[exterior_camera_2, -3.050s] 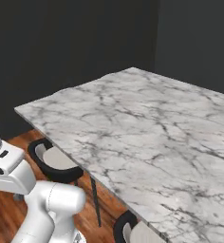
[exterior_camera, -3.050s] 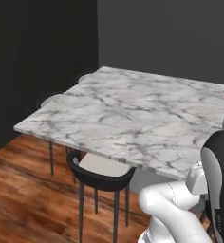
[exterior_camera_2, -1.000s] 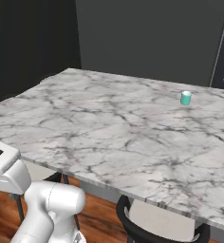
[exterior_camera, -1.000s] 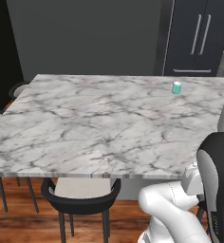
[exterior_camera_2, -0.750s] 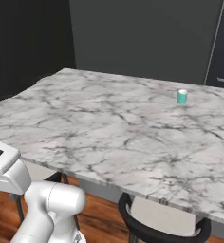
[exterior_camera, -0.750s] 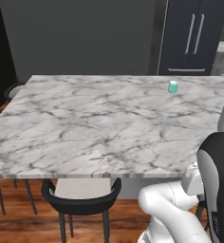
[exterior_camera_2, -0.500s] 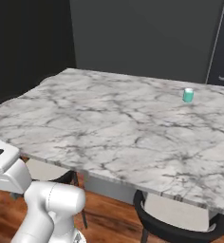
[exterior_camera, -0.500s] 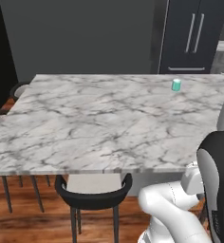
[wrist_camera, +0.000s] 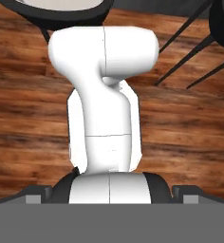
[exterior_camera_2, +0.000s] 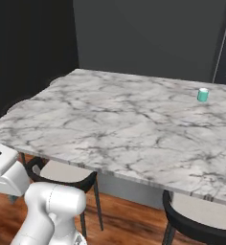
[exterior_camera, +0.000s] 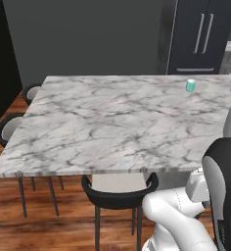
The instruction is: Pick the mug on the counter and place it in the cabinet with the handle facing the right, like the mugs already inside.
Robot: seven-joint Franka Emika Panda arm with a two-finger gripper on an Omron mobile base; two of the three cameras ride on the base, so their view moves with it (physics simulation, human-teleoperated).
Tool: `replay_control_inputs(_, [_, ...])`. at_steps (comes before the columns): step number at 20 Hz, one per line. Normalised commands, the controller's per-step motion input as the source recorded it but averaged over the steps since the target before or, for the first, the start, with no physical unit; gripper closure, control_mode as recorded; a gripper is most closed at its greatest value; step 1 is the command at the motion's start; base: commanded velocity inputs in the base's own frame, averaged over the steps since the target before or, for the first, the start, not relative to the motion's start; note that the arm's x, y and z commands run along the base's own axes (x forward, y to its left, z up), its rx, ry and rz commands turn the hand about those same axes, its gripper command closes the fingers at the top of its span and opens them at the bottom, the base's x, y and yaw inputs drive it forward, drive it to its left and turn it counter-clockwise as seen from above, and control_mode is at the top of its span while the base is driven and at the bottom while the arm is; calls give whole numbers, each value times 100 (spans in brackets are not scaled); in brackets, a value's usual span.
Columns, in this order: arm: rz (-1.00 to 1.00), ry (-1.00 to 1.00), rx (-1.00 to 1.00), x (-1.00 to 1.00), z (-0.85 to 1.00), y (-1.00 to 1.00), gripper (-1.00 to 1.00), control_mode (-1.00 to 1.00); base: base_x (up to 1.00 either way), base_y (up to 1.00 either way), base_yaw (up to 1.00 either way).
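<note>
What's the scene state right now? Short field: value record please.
setting: simulated kitchen, wood floor
target: teal mug, upright, alone near the far right part of the counter
mug handle: too small to tell
fridge: tall dark fridge with bar handles, behind the counter's far right corner
seating: black chairs tucked under the near and left edges
gripper: open, nothing held, tucked low over the floor, far from the mug
task progress: mug not yet picked
</note>
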Motion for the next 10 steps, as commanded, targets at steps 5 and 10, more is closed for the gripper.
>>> replay_control_inputs(5, [0,0,0,0,0,0,-100,100,3,50,-9])
replay_control_inputs(10, [0,0,0,0,0,0,-100,100,4,69,-11])
